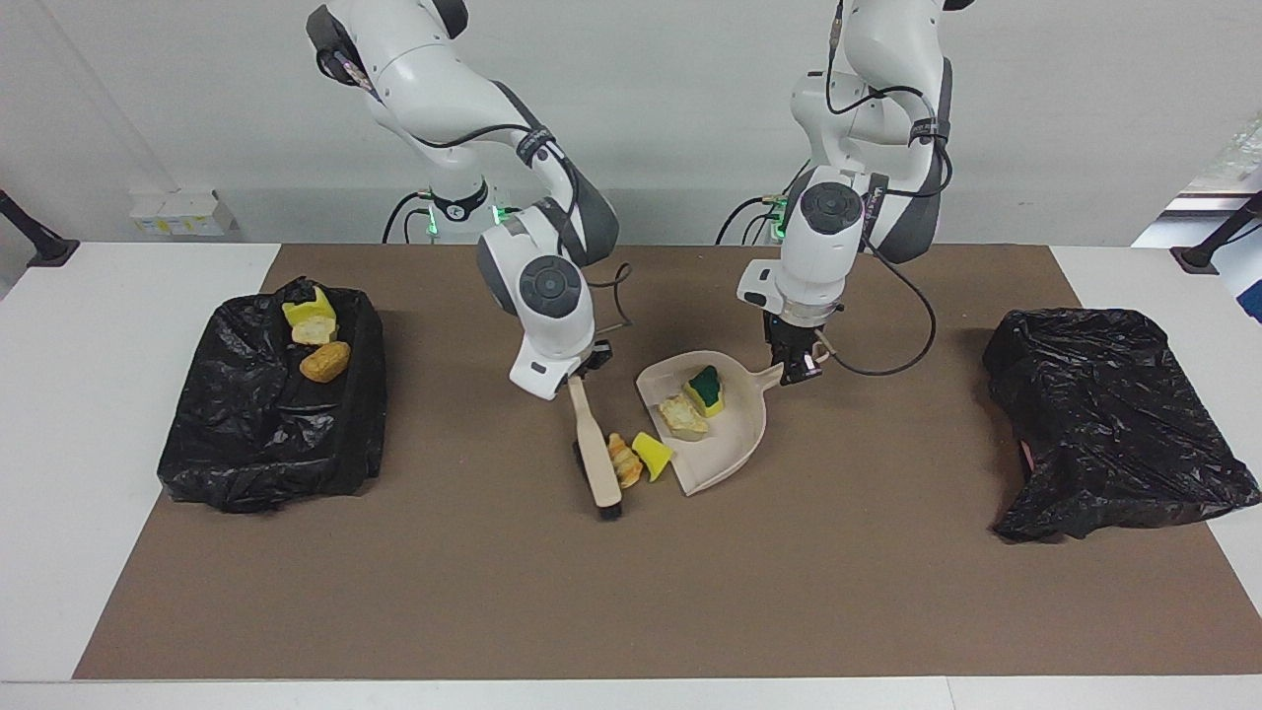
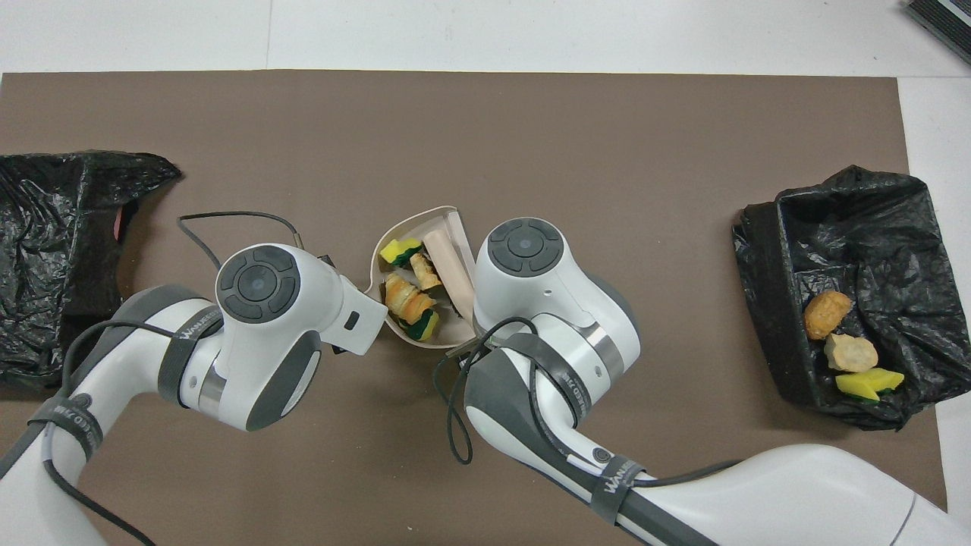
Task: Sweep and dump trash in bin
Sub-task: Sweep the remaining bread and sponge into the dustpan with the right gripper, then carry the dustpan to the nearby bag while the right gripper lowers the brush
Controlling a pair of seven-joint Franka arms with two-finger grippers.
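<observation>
**benchwatcher:** Standing by the table. Everything is placed off the dustpan point(image 1: 735, 444) mid-mat. Well off toward the right arm's end from it is the black-lined bin point(image 1: 266, 434) with three scraps in it: a yellow sponge piece point(image 1: 309, 308), a pale chunk point(image 1: 314, 332) and a brown bread roll point(image 1: 324, 362).

**mat_lurker:** And the claws?

**benchwatcher:** The right gripper point(image 1: 584, 367) is clenched on the handle of the hand brush point(image 1: 595, 449), just beside the pan's open mouth, bristle end on the mat. Pressed between brush and pan lip are a golden bread chunk point(image 1: 624, 460) and a yellow wedge point(image 1: 652, 454), touching each other.

**mat_lurker:** So they're inside the pan, or not?

**benchwatcher:** From across the table they're right at the lip. From overhead they look already inside, with the brush lying over the pan. In the pan for sure are a green-backed sponge point(image 1: 706, 389) and a pale bread piece point(image 1: 682, 416). The left gripper point(image 1: 801, 367) is clamped on the pan's handle. Well off toward the left arm's end there's a second black bag point(image 1: 1114, 424).
</observation>
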